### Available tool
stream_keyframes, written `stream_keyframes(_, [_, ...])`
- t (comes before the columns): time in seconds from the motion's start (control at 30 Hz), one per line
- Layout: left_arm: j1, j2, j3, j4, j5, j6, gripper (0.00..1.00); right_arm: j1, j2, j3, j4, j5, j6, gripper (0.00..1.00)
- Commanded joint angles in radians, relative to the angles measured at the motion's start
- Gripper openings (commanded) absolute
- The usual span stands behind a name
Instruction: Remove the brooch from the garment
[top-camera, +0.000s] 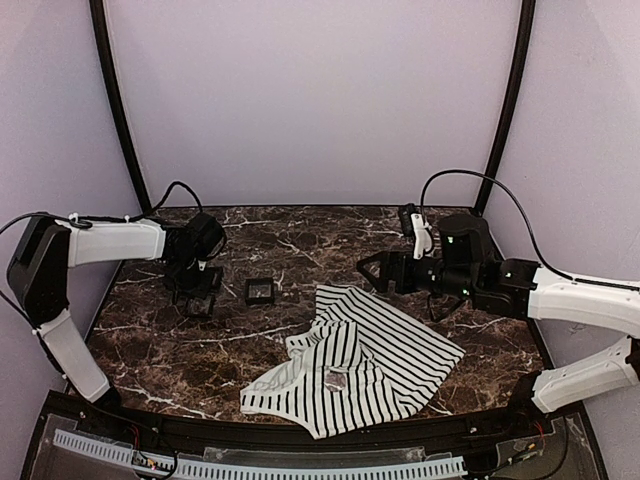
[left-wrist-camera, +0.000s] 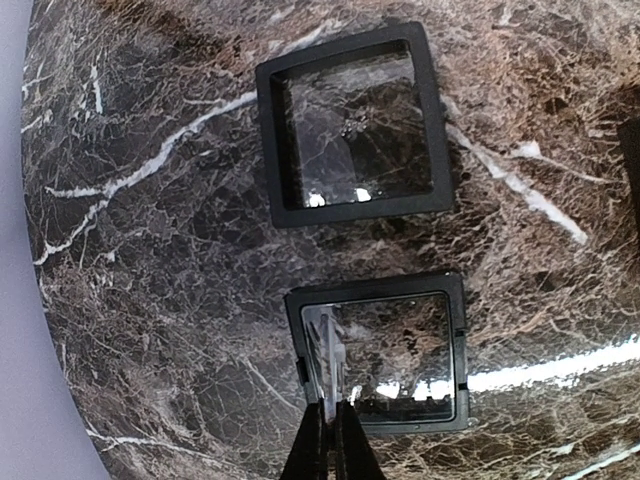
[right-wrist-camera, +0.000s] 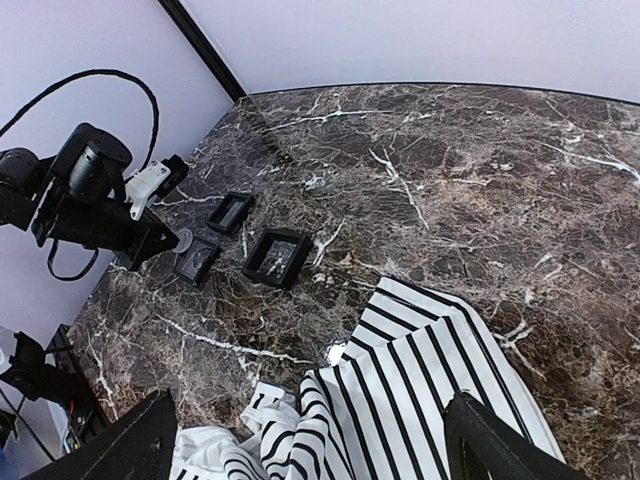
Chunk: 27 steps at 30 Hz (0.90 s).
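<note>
Two claws, but my wide-open right claw (top-camera: 372, 272) is closer: the small dull-pink brooch (top-camera: 337, 380) lies near-left of it on the white, black-striped fabric garment (top-camera: 400, 355), well right of my shut left claw (left-wrist-camera: 330, 420).

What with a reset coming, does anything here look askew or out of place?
The garment lies rumpled and folded over itself near the front edge of the table, not spread flat. Three small black boxes sit at differing angles.

Table (top-camera: 300, 235): dark brown marble pattern, white veins, glossy, with light glare. Walls (top-camera: 310, 90): plain pale lilac, far and both sides. Left pole (top-camera: 118, 100), right pole (top-camera: 510, 100): black, at far corners.
</note>
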Motion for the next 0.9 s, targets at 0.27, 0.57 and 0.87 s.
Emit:
stream_keyframes(0.27, [0.005, 0.006, -0.007, -0.043, -0.032, 0.012, 0.01, -0.018, 0.031, -0.016, 0.062, -0.040, 0.014, 0.92])
stream_keyframes(0.57, [0.005, 0.037, 0.001, -0.044, -0.034, 0.013, 0.01, -0.021, 0.036, -0.020, 0.061, -0.048, 0.019, 0.92])
stream_keyframes(0.87, [0.005, 0.052, 0.003, -0.044, -0.008, 0.018, 0.07, -0.024, 0.043, -0.021, 0.061, -0.052, 0.025, 0.92])
